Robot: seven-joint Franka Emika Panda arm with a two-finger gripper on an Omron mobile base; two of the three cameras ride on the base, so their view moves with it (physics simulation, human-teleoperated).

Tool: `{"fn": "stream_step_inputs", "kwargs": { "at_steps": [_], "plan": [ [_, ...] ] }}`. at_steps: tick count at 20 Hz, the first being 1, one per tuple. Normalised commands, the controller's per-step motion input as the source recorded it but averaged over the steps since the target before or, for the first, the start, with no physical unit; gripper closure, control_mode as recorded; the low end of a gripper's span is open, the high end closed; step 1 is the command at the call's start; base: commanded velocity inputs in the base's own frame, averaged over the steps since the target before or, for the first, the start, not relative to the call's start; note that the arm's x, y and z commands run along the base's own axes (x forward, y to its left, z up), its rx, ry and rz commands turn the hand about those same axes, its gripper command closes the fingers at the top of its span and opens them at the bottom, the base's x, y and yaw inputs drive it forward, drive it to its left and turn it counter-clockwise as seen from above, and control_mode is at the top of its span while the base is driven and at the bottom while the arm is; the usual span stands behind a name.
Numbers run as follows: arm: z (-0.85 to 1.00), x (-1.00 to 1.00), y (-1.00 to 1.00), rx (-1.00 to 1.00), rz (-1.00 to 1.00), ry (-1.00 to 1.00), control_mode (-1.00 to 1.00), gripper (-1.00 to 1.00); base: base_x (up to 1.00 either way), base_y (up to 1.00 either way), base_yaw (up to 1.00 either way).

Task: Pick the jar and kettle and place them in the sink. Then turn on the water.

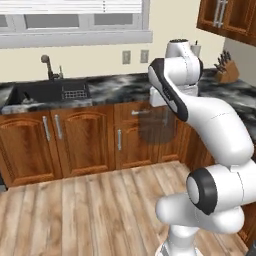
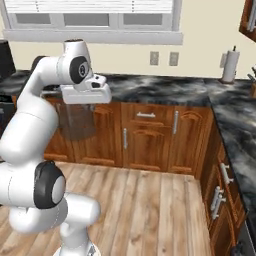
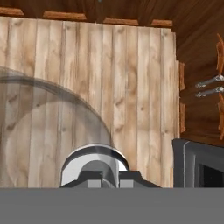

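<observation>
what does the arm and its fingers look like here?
A white arm of glossy, rounded, bulbous links with dark grey or black bands at the joints. A boxy white hand sits at its end. The fingers are small and dark. No cables or markings visible.

You can see the clear glass jar [image 1: 156, 125] hanging upright over the wood floor. The black sink [image 1: 37, 93] sits in the counter, well apart.

glossy white arm [image 1: 215, 130], seemingly black joints
</observation>
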Motion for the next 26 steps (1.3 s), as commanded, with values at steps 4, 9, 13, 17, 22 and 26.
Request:
{"fn": "stream_step_inputs", "kwargs": {
  "at_steps": [4, 9, 13, 17, 22, 26],
  "plan": [
    [0.00, 0.00, 0.00, 0.00, 0.00, 0.00, 1.00, 1.00, 0.54, 0.00, -0.32],
    [0.00, 0.00, 0.00, 0.00, 0.00, 0.00, 1.00, 1.00, 0.69, 0.01, -0.19],
    [0.00, 0.00, 0.00, 0.00, 0.00, 0.00, 1.00, 1.00, 0.98, 0.11, -0.03],
    [0.00, 0.00, 0.00, 0.00, 0.00, 0.00, 1.00, 1.00, 1.00, 0.11, 0.00],
    [0.00, 0.00, 0.00, 0.00, 0.00, 0.00, 1.00, 1.00, 0.89, 0.13, 0.00],
    [0.00, 0.00, 0.00, 0.00, 0.00, 0.00, 1.00, 1.00, 0.80, 0.12, 0.00]
  ]
}}
